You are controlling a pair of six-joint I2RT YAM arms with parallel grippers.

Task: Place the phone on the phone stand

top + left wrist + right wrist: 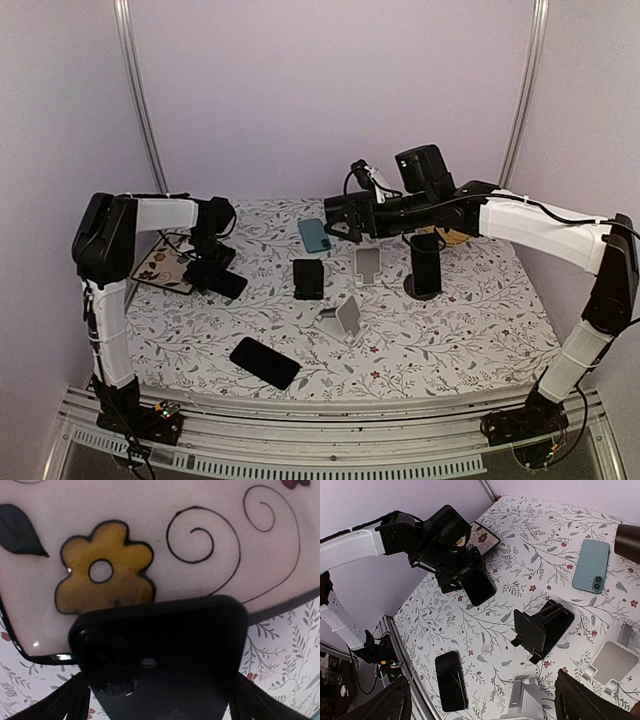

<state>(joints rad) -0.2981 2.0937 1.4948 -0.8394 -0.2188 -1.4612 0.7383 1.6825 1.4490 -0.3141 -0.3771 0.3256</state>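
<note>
Item: black phone (165,650), the piece to be stood.
Location: left of centre in the overhead view, between the left gripper's fingers. Its camera end overlaps the edge of a floral panel (150,525).
Left gripper (216,271): fingers (55,705) spread wide, one on each side of the phone. Whether they bear on its edges cannot be told.
Right gripper (337,215): wide and empty, above the table's middle.
Destination (judged): black stand (308,278), centre of the overhead view, unoccupied and nearest.
Also present: teal phone (314,234); second black phone (264,362), lower centre; silver stand (343,318).
Handling (judged): close squarely on the long edges and lift clear of the panel before travelling right. Seat the bottom edge in the stand's lip, lean the back against the rest, then release.
Risk (judged): a nudged stand may skid.
</note>
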